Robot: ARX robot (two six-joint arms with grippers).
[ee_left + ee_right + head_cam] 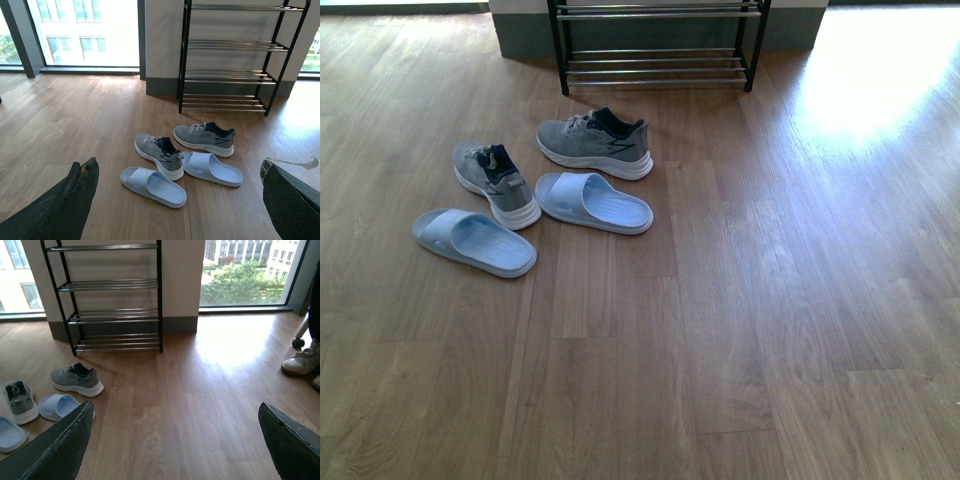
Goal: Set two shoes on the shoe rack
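shoes (585, 200) on floor (770, 300), left of centre, short of rack (658, 72) | far sneaker (595, 142) broadside | left hand (176, 164) nearer, wide, empty | right hand (175, 406) wide, empty

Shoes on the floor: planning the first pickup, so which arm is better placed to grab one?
Probably left. In the front view, the sneakers and slides all lie on the left arm's side. They sit centred before the open left claw; the right claw faces the floor beside them.
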